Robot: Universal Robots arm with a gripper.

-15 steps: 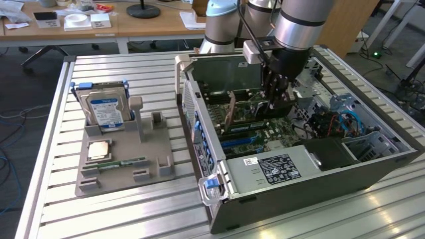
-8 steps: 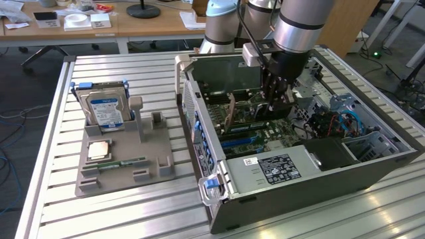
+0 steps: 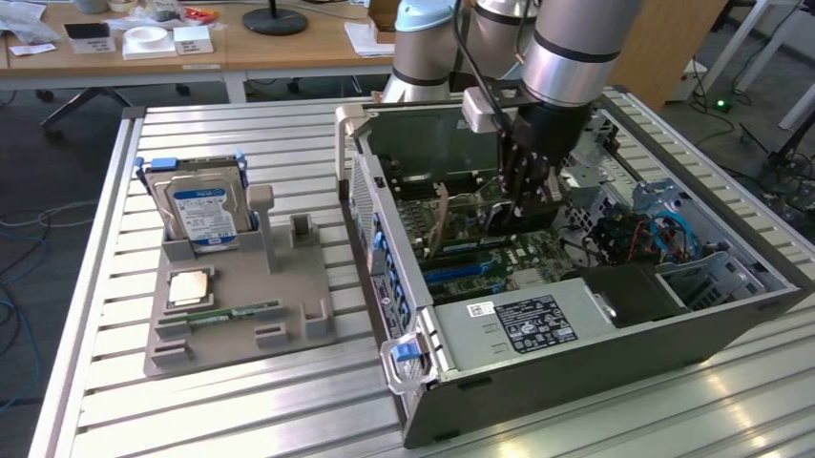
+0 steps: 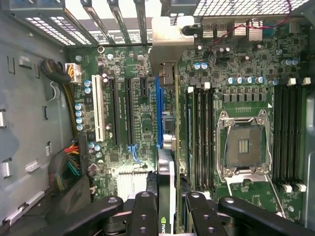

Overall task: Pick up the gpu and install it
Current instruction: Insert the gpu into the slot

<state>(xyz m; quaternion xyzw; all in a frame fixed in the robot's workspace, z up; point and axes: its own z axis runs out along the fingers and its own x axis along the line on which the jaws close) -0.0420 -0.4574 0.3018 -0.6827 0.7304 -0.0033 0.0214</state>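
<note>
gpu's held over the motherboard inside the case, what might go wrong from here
1. The gpu, held edge-on in the gripper, looks slightly to one side of the blue slot. Pressed down misaligned, it might jam or strain the motherboard.
2. Its silver bracket sits close to the rear slot bars of the case and might catch there on the way down.

The Universal Robots arm point(image 3: 574, 48) is reaching steeply down from above, with its silver wrist segment leaning slightly toward the exterior view's left. The black gripper point(image 3: 520, 205) is pointing downward, and its fingers point(image 4: 143, 215) are pressing on both sides of the gpu point(image 4: 166, 182), holding it edge-on.
</note>
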